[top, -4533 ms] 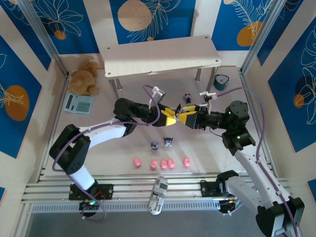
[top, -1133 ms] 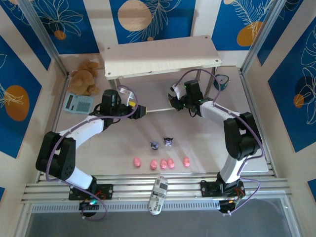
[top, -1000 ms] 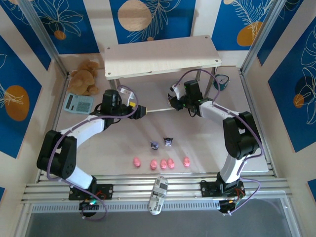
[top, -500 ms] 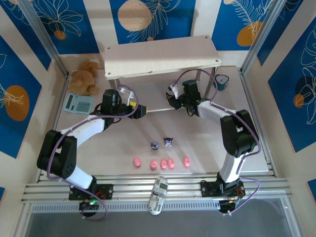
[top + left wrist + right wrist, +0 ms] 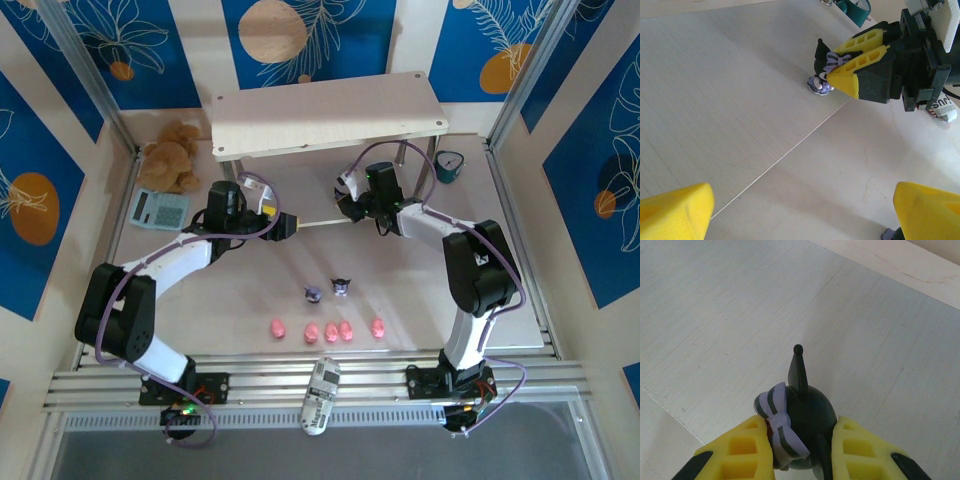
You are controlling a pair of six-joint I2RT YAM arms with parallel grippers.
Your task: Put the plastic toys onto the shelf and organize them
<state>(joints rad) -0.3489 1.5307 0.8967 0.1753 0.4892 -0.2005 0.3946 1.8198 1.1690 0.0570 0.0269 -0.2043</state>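
My right tool (image 5: 348,205) is closed on one of the dark purple-and-white figurines (image 5: 821,70), its yellow fingers (image 5: 742,455) pressed against either side of the round body. In the right wrist view the figurine (image 5: 801,412) stands upright between them, one pointed ear sticking straight up and a striped bow at its front. Seen from my left wrist, the right tool (image 5: 832,64) has the figurine's base down at the lower board (image 5: 715,75) of the shelf (image 5: 325,115), just inside that board's front edge. I cannot tell whether its weight rests fully on the wood.

My left tool (image 5: 288,225) is wide open and holds nothing. Its two yellow fingertips (image 5: 677,212) sit far apart at the bottom corners of its own camera view. It hovers low over the bench (image 5: 420,290) in front of the shelf, facing the right tool and well apart from it.

Two more purple figurines (image 5: 313,294) stand close together on the bench, nearer my bases. In front of them, five pink pigs (image 5: 331,330) lie in a rough row, the middle three bunched and the outer two set a little apart.

A brown teddy bear (image 5: 172,155) sits left of the shelf. A teal clock (image 5: 448,165) stands by the shelf's right legs.
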